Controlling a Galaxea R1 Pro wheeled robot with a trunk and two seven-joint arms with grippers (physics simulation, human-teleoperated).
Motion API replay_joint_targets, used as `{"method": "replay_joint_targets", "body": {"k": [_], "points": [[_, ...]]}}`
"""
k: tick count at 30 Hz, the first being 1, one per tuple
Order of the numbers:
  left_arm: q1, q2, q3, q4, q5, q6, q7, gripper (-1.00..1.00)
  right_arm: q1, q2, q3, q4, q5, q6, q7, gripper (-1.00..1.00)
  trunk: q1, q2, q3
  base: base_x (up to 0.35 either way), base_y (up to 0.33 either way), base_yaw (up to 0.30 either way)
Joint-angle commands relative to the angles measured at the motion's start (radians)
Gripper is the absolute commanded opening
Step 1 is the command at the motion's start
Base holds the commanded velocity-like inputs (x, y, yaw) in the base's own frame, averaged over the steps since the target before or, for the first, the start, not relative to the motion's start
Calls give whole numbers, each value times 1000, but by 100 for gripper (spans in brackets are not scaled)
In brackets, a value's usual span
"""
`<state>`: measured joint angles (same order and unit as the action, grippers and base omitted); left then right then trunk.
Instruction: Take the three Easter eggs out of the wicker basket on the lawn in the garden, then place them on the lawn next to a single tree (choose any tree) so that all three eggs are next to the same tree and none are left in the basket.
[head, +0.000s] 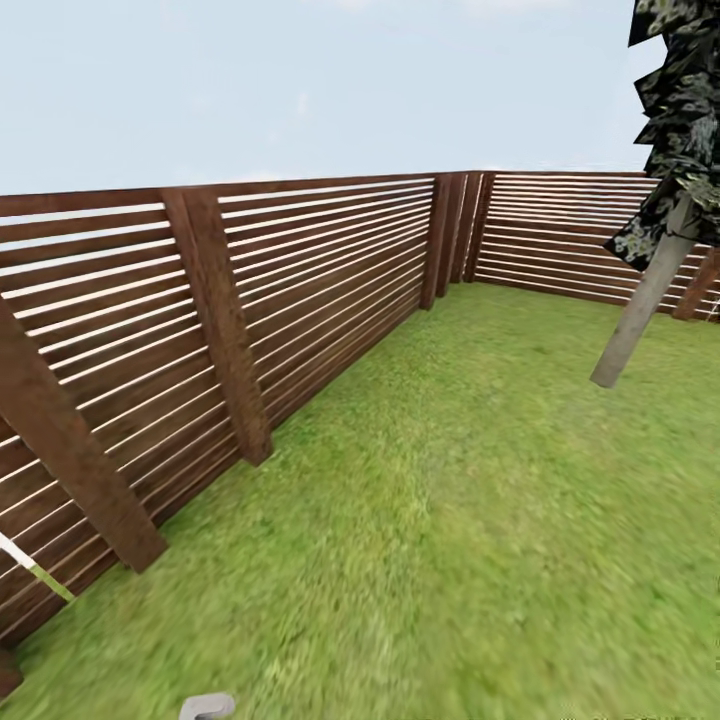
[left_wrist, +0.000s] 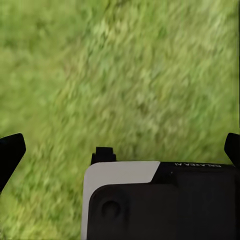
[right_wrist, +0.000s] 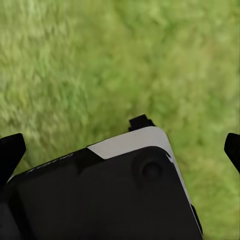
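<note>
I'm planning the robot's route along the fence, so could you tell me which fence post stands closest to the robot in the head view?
The slanting post at the left edge is closest: it looks the largest and meets the lawn lowest in the picture. The next post and the corner posts stand farther off.

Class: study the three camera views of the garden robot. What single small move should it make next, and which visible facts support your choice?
Probably turn the base to look for the basket. The head view holds the slat fence, lawn and a tree at far right, with no basket or eggs. Both wrist views show fingers spread wide with only grass between them, so both grippers look empty.
</note>
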<state>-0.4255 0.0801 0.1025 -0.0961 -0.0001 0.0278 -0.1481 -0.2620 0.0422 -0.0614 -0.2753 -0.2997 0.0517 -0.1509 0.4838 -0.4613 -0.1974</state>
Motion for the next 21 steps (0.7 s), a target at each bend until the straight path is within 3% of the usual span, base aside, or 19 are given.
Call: {"method": "replay_joint_targets", "body": {"k": [1,21], "points": [[0,1,8,-1,0,3,-6,100,0,0,-6,-2,1,6,2,100,1,-2,-3,87,0,-181],[0,1,8,0,0,3,-5,100,0,-4,-6,1,1,7,8,100,1,-2,-29,9,0,-181]]}}
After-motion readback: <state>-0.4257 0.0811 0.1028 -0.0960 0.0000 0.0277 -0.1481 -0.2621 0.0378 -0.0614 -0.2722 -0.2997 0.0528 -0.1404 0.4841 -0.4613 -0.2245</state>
